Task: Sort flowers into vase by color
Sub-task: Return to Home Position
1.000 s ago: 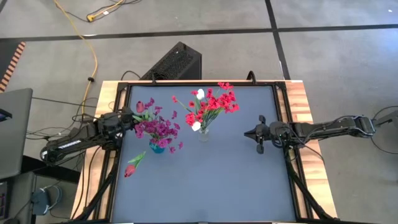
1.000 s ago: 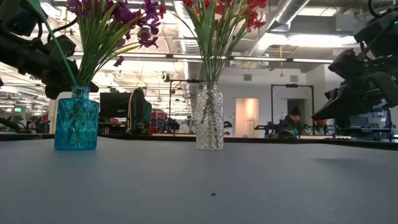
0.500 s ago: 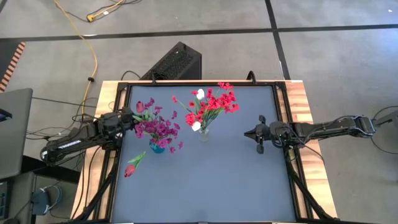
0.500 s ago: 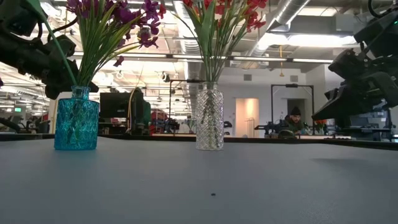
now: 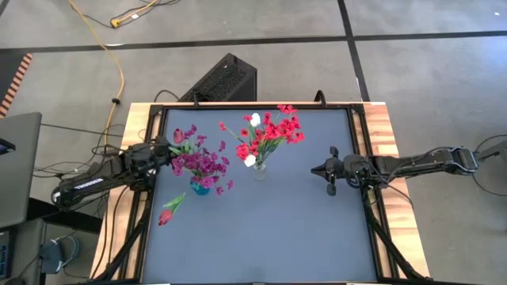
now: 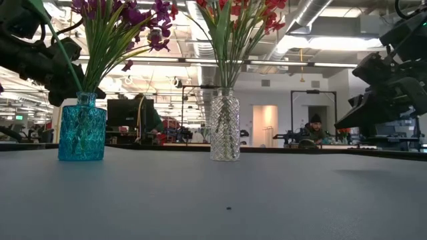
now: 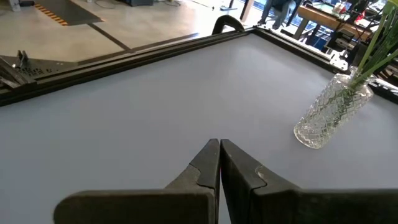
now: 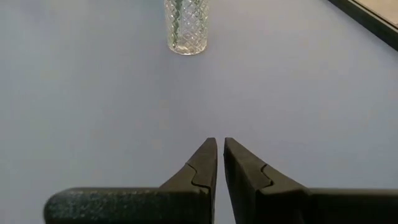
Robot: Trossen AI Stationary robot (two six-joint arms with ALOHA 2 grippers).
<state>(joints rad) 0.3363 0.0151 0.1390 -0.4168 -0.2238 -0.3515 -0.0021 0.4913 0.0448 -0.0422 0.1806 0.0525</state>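
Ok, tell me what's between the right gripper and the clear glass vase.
Nothing: only bare table from the right gripper, slightly open, to the clear glass vase, in the high and right wrist views. The left gripper hangs by the blue vase.

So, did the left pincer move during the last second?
No. In the high view the left pincer sits in the same place next to the blue vase as in both earlier pictures.
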